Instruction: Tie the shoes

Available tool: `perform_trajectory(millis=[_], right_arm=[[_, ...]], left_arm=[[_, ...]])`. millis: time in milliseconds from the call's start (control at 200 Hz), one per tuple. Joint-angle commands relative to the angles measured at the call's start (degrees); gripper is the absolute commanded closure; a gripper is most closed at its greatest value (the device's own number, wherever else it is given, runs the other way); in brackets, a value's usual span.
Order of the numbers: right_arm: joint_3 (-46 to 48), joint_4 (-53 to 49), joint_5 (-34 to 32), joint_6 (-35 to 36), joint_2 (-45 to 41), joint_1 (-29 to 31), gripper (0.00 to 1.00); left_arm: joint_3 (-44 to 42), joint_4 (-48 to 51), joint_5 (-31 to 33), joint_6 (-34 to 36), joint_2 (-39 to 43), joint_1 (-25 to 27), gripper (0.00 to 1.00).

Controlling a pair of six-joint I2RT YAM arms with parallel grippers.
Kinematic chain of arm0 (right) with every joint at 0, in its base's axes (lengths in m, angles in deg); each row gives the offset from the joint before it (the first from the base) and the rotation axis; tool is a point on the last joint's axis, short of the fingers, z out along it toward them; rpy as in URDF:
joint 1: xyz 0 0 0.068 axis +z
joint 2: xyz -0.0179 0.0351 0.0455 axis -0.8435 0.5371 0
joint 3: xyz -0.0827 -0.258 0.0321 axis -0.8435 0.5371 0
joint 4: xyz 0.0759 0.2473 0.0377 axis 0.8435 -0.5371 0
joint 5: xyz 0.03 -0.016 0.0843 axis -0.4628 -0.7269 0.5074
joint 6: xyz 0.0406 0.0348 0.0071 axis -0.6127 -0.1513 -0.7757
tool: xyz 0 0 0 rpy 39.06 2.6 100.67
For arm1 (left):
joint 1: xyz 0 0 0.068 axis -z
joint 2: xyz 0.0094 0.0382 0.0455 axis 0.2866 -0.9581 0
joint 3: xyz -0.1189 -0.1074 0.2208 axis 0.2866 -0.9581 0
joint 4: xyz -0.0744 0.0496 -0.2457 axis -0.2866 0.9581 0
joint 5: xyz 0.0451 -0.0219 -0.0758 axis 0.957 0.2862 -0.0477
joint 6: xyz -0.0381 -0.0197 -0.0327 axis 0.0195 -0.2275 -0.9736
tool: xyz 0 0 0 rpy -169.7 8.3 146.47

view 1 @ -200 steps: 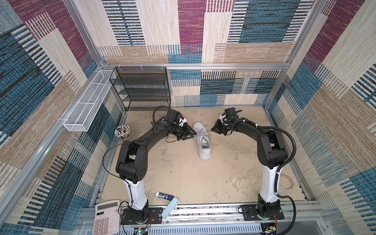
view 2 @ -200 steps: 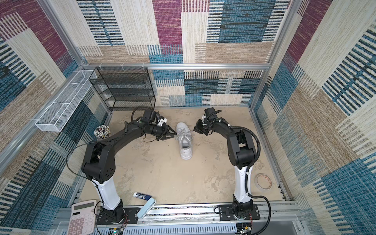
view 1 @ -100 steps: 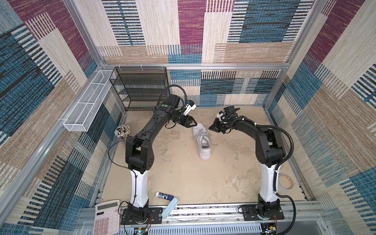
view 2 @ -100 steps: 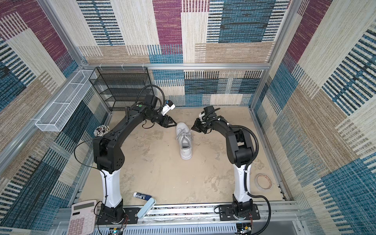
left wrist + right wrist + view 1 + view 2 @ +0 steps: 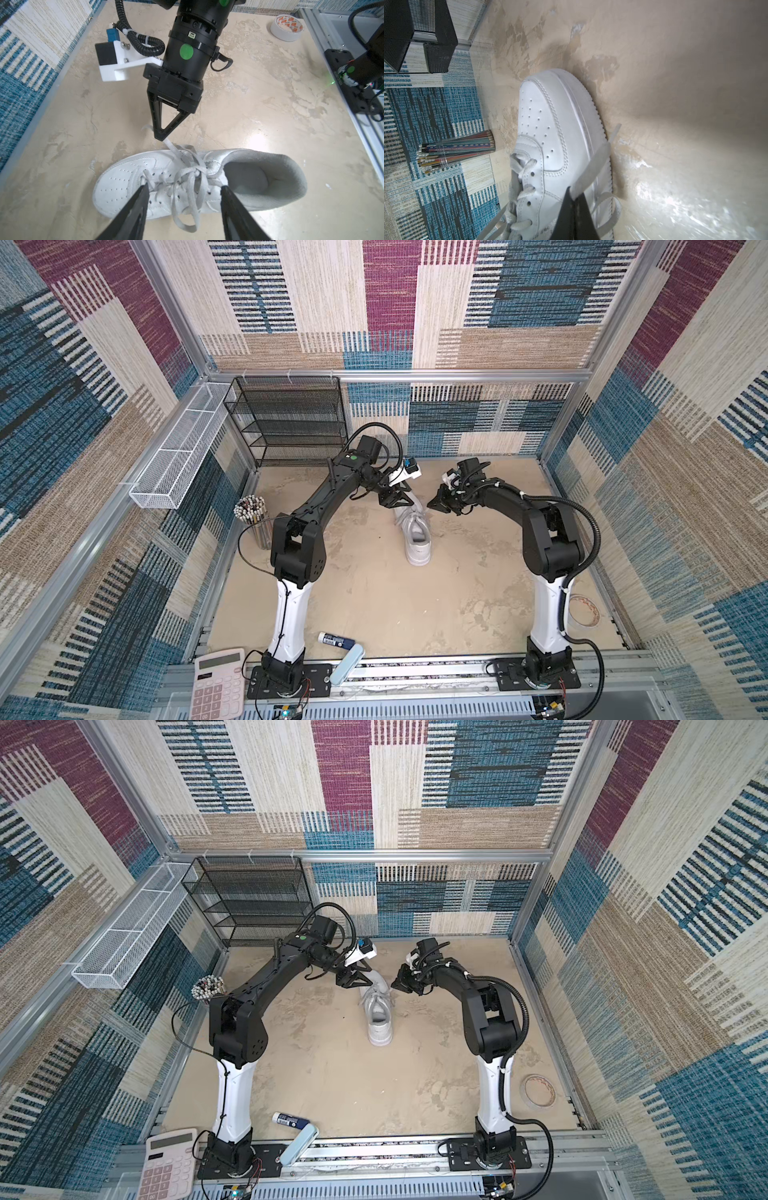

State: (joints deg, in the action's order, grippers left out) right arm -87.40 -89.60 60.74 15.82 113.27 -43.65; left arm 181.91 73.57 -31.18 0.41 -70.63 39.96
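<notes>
Sneaker (image 5: 417, 537) is set sole-down on the bench (image 5: 374, 605), between the two pincers. It is seen in both top views (image 5: 379, 1017).

Status: laces (image 5: 195, 172) are threaded through all visible eyelets and crossed into what looks like a first knot near the sneaker's collar. One slack loop (image 5: 187, 220) is draped over the sneaker's side. No finished bow is seen. Task is judged part-way: base knot probably in, bow loops and final cinch left.

Right pincer (image 5: 161, 137): jaws together, clamped on one lace strand (image 5: 171, 146), just beside the sneaker's flank. The strand is run from the tip back to the knot, and a short tail is left poking past the tip.

Left pincer (image 5: 184, 188): jaws apart, nothing held, hovered over the sneaker's eyelet rows.

Not resolved:
- Laces can't be made out in either top view, too small.
- Knot area is cut off in the right wrist view; only toe, flank and the held strand (image 5: 593, 164) are shown.
- Contact between the left fingers (image 5: 143, 199) and the sneaker can't be told.
- Whether the slack loop is half a bow or just loose lace can't be told.
</notes>
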Motion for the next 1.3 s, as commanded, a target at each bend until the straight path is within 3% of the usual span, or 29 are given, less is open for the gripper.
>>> perform_trajectory(millis=[0, 361, 876, 1032, 1292], right_arm=[[0.4, 0.8, 0.4, 0.4, -0.7, -0.1, 1.00], [-1.0, -0.1, 0.4, 1.0, 0.1, -0.4, 1.00], [-1.9, -1.0, 0.9, 2.0, 0.6, -0.5, 1.00], [-1.7, -1.0, 0.9, 2.2, 0.6, -0.4, 1.00], [-1.1, 0.0, 0.5, 1.4, 0.0, -0.7, 1.00]], left_arm=[[2.3, 5.5, -1.6, 6.5, -1.8, 0.2, 0.43], [3.4, 5.5, -5.4, 4.6, -5.0, 0.3, 0.53], [4.7, 5.5, -5.5, 4.4, -7.8, 0.3, 0.56], [4.3, 5.4, -5.5, 3.7, -8.0, 0.3, 0.66], [4.0, 5.4, -3.7, 5.1, -7.0, 0.3, 0.94]])
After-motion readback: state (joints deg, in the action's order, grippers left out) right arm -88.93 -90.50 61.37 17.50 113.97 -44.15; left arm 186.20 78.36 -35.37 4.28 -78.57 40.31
